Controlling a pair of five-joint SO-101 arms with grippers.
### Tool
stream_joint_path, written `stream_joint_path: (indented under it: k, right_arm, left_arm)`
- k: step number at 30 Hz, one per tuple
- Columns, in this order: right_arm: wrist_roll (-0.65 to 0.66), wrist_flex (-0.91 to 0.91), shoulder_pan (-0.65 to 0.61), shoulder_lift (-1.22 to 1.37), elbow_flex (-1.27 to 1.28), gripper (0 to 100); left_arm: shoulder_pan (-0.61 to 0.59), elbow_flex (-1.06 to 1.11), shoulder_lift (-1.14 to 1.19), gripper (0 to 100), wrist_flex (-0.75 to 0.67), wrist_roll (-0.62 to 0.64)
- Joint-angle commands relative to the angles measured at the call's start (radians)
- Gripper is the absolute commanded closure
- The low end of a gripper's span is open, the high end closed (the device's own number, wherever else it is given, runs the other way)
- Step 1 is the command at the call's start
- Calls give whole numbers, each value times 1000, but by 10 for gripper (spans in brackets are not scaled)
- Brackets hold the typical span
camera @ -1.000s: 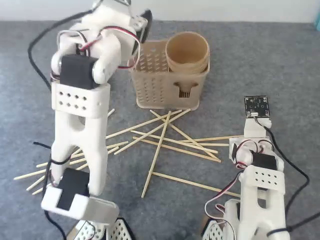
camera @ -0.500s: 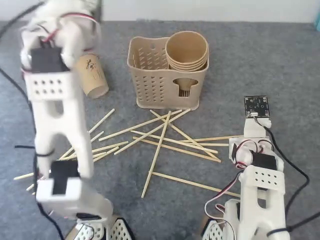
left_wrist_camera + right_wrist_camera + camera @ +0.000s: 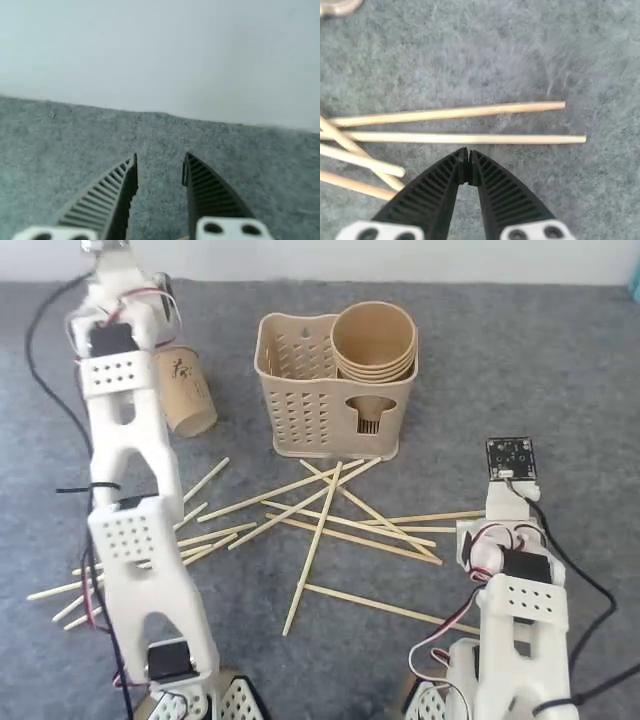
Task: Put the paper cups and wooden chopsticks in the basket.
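A tan slotted basket (image 3: 300, 405) stands at the back middle of the grey carpet, with a stack of paper cups (image 3: 373, 338) in its right half. A printed paper cup (image 3: 185, 390) rests left of the basket, apparently on its side, right beside my left arm (image 3: 112, 370). Several wooden chopsticks (image 3: 320, 515) lie scattered in front of the basket. My left gripper (image 3: 160, 167) is open over bare carpet near the back wall, holding nothing. Just above two parallel chopsticks (image 3: 455, 137), my right gripper (image 3: 466, 152) is shut and empty.
More chopsticks (image 3: 150, 560) lie at the front left, partly under the left arm. The right arm (image 3: 515, 570) is folded at the front right. A pale wall (image 3: 160, 50) borders the carpet at the back.
The left arm swung from beside the basket to the far back left, uncovering the printed cup. The right arm has not moved.
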Motion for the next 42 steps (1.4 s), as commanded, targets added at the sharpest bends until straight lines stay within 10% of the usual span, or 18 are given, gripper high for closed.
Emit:
stream_joint_path:
  k: [1,9,24,32,42]
  right_arm:
    - [12,-28,-2,-27,-6,991]
    - [12,-28,-30,-21,-5,991]
    - [14,-21,-27,-28,-5,991]
    - [14,-25,-2,-28,-6,991]
    - [38,-25,1,-28,-9,991]
  left_arm:
    - [-6,-160,127,859,-28,9]
    - [-51,-430,361,859,133,5]
    - [14,-659,288,987,899,-34]
    - [-25,-466,115,987,895,-35]
    - [48,280,-318,987,876,-112]
